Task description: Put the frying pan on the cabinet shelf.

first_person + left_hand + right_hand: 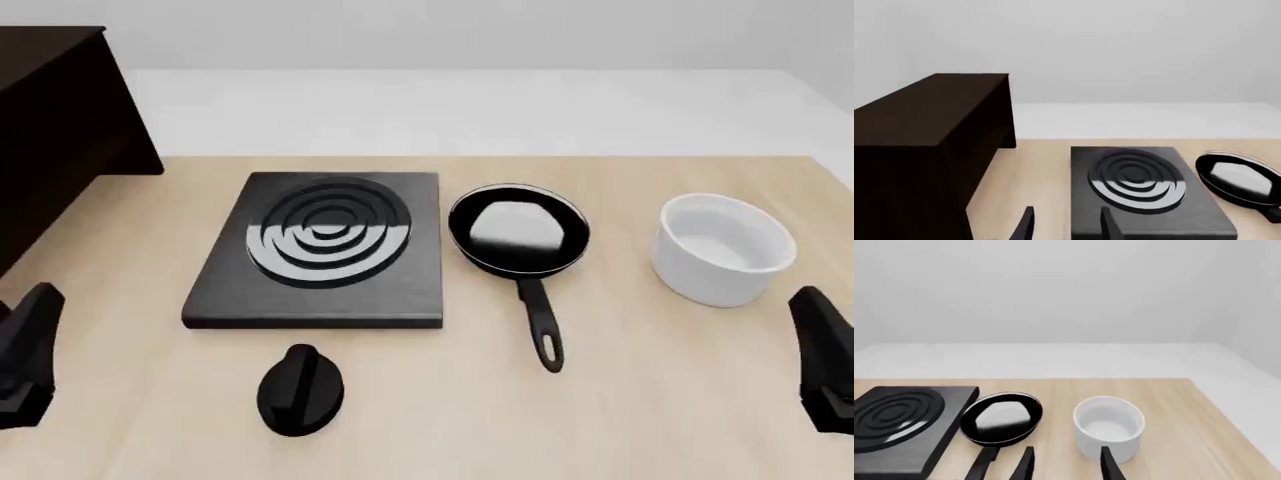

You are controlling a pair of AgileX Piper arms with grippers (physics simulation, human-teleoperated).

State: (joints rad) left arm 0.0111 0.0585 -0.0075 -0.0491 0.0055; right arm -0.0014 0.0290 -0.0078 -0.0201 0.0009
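Item 1: small round black frying pan (pixel 519 229) with glossy pale-reflecting inside, flat on the light wooden table (pixel 667 400), ahead and inward of the right end effector (pixel 1066 465), well apart from it. Long axis runs bowl to handle; the thin black handle (pixel 538 320) points back toward the arms, hole at its near end. Likely rigid, light, smooth; the handle looks the best place to take hold.

Item 2: dark brown wooden cabinet shelf (pixel 927 107), ahead and outward of the left end effector (pixel 1066 225).

Both end effectors: fingers spread, holding nothing.

Others: square black stove plate (pixel 320 255), white round bowl (pixel 721 250), black knob (pixel 300 390).
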